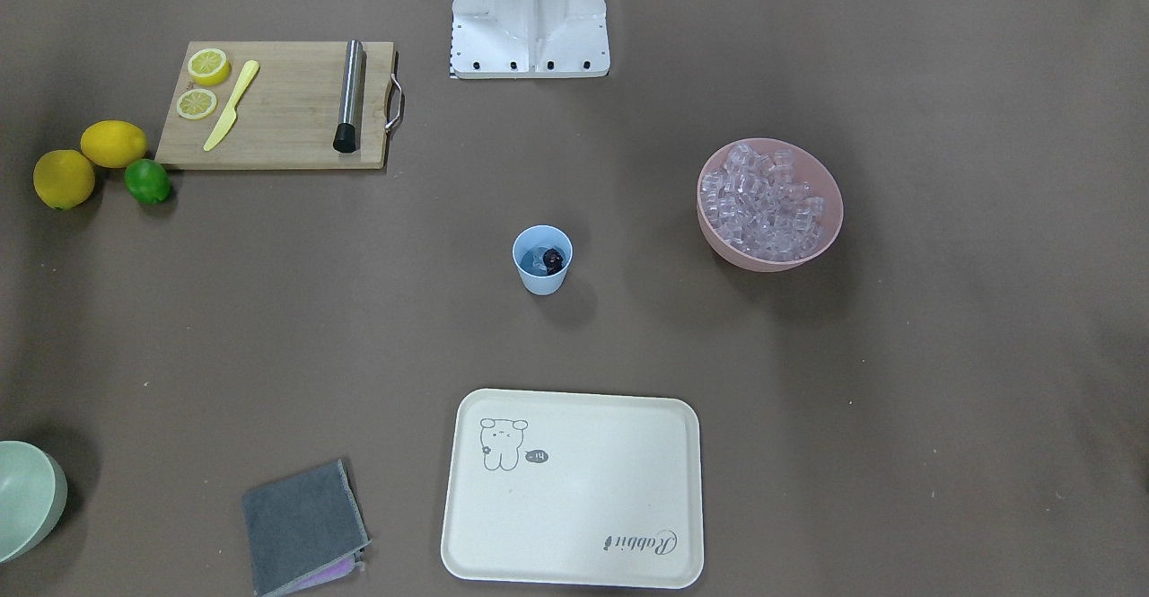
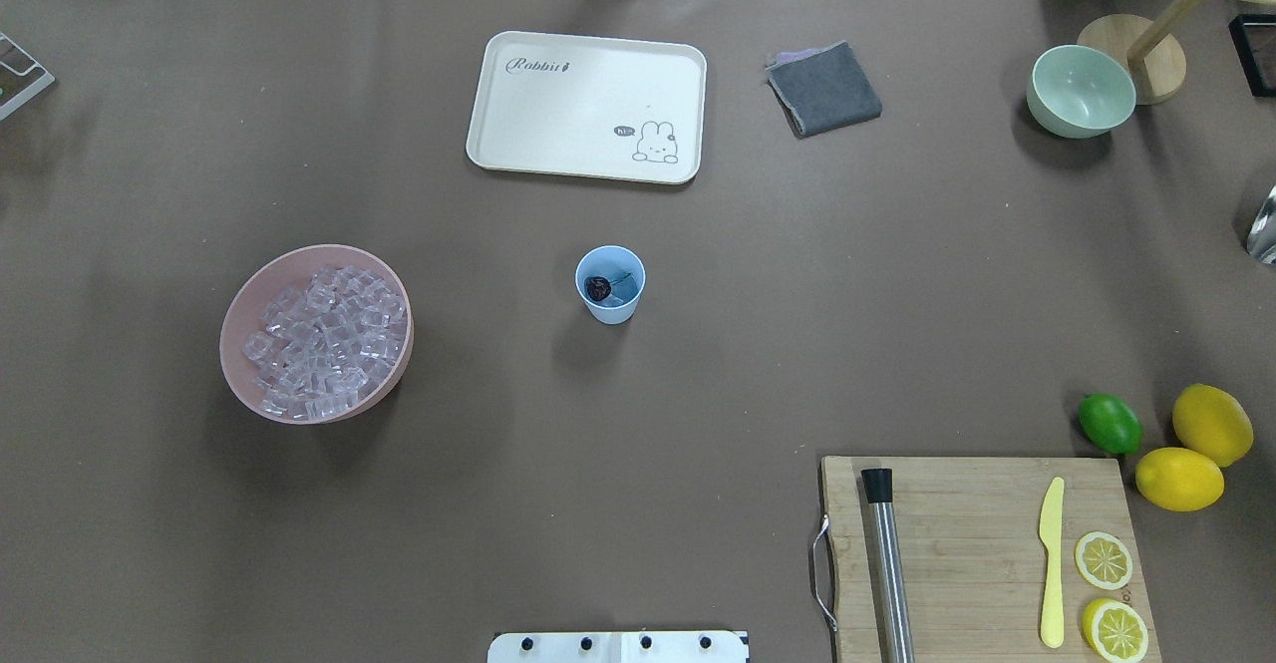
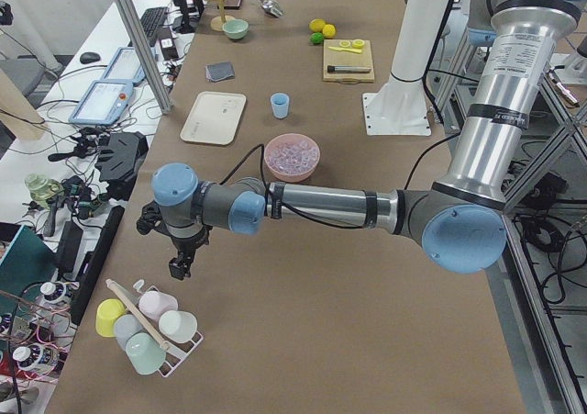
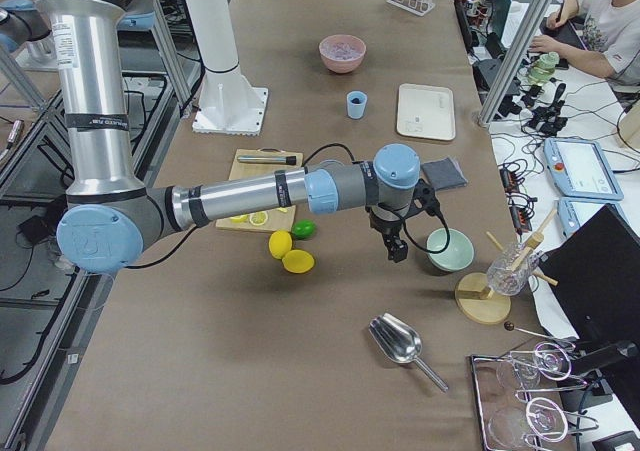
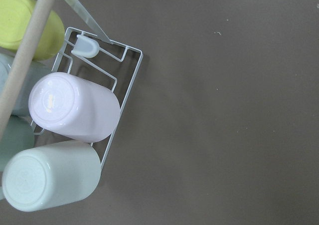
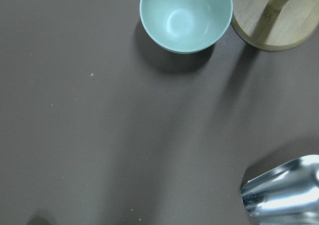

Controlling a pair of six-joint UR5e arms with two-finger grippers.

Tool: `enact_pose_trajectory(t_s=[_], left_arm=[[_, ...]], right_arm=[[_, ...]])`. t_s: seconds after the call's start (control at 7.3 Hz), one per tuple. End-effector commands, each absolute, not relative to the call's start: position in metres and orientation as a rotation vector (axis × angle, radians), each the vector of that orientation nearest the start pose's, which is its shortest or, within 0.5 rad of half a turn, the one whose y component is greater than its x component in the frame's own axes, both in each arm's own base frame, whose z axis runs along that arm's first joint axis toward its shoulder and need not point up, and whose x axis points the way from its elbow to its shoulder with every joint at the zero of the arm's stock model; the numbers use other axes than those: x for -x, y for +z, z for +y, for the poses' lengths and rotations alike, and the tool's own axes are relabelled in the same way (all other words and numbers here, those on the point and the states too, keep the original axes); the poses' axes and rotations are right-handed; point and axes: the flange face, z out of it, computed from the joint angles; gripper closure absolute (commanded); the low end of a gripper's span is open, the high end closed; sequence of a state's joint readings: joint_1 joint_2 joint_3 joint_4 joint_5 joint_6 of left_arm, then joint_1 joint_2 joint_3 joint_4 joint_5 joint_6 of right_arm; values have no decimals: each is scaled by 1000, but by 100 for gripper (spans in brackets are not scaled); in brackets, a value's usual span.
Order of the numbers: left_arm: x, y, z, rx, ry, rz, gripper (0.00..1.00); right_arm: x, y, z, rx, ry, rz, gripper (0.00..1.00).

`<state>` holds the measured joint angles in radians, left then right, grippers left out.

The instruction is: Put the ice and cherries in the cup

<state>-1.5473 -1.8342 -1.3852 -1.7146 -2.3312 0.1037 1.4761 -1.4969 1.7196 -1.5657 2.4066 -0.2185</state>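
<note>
Upturned pastel cups sit just below the jaws of your left arm, whose spread cannot be told, nor that on your right arm; the small light-blue plastic cup, holding dark maroon cherries, stands well off between both jaws, the pink bowl of clear ice cubes nearer the left pair.

My left arm stretches low over the table on the near side of the pink bowl, which is heaped with ice. My left gripper hangs pointing down, well apart from that bowl; whether it is spread or closed I cannot tell. Farther still from the bowl sit pastel cups. Just beyond the bowl stands the cup, and the cream tray lies beyond it too.
</note>
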Motion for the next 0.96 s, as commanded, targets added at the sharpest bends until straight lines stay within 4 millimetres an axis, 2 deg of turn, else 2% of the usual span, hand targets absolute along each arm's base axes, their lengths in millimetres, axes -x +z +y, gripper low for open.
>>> enact_pose_trajectory(t_s=[0.0,0.14,0.27,0.55,0.82], left_arm=[[46,564,-618,-249,139,761,2],[46,568,-614,-254,149,761,2],[47,573,-603,-251,146,761,2],[48,601,-544,-289,157,763,2],[50,617,-506,-320,164,760,2]], right_arm=[[-12,545,-532,-265,-382,-821,2],[-12,539,-538,-266,-377,-823,2],[-12,552,-550,-228,-365,-836,2],[-14,558,-546,-224,-365,-835,2],[-13,556,-549,-227,-366,-834,2]])
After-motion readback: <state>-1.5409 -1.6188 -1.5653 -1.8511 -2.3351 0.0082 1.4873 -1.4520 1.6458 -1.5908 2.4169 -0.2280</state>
